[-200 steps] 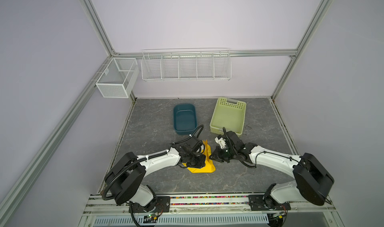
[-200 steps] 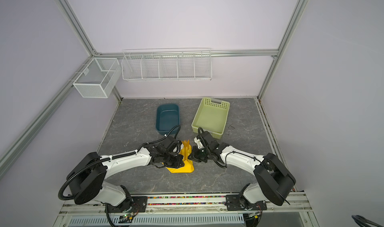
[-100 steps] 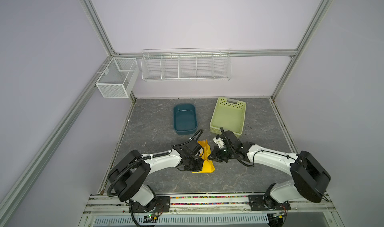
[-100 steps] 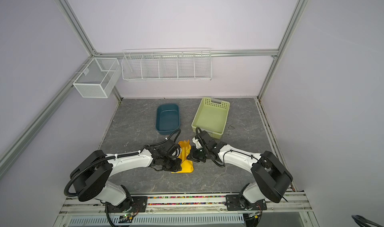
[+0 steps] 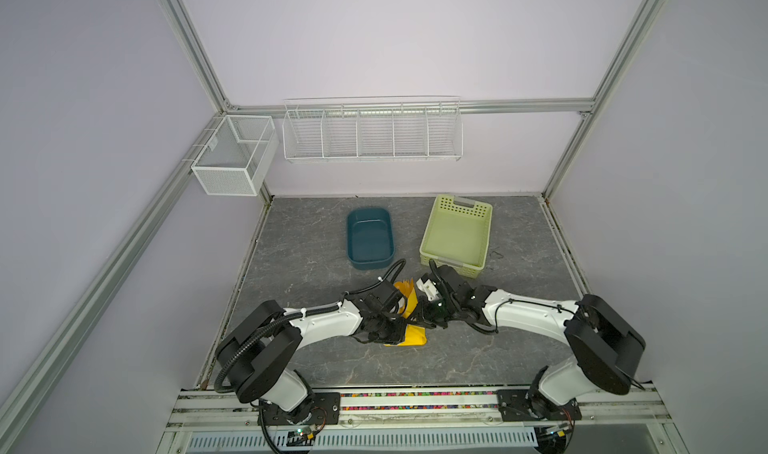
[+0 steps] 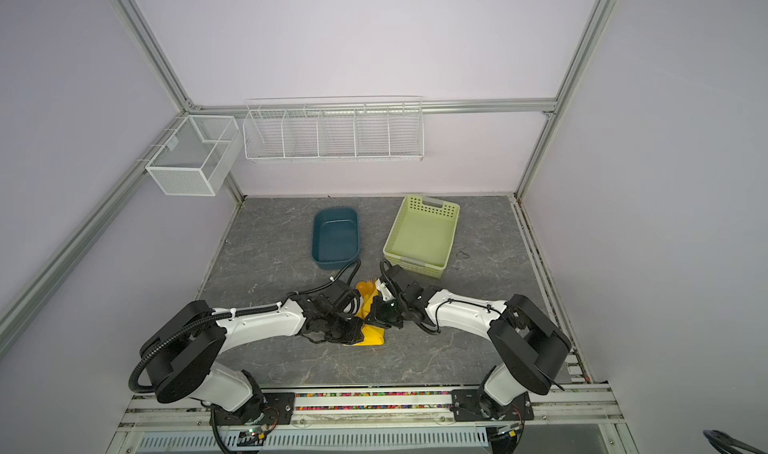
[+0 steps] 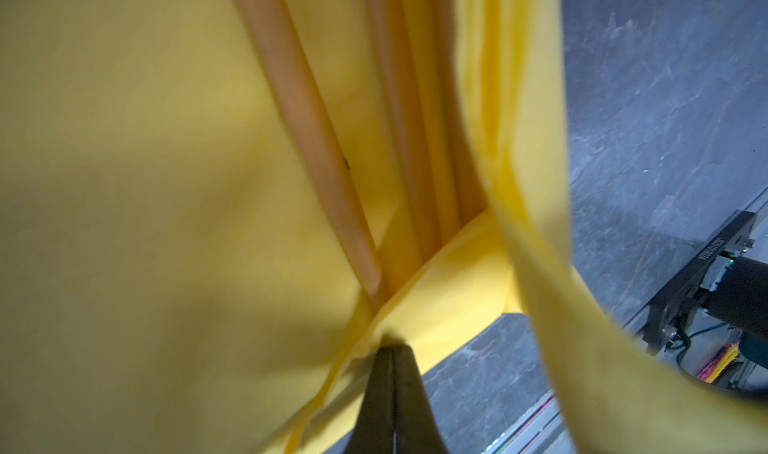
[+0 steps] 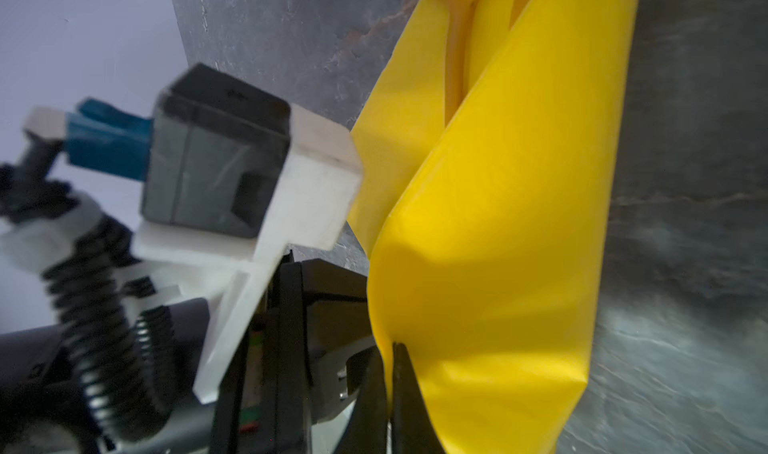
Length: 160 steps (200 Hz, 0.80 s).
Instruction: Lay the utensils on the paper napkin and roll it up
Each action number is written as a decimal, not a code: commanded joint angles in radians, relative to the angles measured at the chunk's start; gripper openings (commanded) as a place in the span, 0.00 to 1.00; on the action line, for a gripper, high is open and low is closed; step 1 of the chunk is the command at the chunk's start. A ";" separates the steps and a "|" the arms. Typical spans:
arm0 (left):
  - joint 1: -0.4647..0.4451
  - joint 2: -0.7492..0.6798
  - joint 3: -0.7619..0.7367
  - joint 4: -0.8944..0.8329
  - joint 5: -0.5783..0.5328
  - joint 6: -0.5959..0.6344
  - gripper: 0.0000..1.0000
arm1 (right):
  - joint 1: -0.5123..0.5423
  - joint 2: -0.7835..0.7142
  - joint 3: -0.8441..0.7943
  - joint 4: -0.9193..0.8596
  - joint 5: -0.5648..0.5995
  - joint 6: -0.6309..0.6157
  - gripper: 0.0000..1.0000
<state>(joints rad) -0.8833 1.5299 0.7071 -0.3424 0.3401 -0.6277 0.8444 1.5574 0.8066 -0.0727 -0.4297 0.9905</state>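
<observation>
Left tool (image 7: 391, 350) and right tool (image 8: 390, 356) are pinching the napkin (image 7: 124, 182); uneven tugging is risking tears and spilled cutlery (image 7: 307, 140).

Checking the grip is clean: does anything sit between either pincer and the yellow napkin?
Nothing visible does. The left pincer and the right pincer are each shut directly on the napkin, with the orange utensils inside its fold.
</observation>
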 commanded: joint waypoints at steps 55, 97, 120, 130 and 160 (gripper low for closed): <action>0.027 -0.153 -0.026 -0.089 -0.076 -0.047 0.03 | 0.023 0.049 0.026 0.041 0.025 0.027 0.07; 0.028 -0.150 -0.057 -0.094 -0.053 -0.041 0.03 | 0.023 0.063 0.036 0.048 0.020 0.025 0.07; 0.028 -0.127 -0.074 -0.083 -0.055 -0.037 0.03 | 0.024 0.070 0.041 0.052 0.018 0.027 0.07; 0.027 -0.115 -0.078 -0.074 -0.056 -0.036 0.03 | 0.022 0.074 0.044 0.056 0.016 0.028 0.07; 0.028 -0.094 -0.086 -0.055 -0.050 -0.036 0.01 | 0.027 0.087 0.046 0.075 0.007 0.036 0.07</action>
<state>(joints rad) -0.8581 1.4220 0.6315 -0.4049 0.2920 -0.6659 0.8627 1.6222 0.8326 -0.0246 -0.4160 1.0027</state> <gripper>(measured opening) 0.047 0.070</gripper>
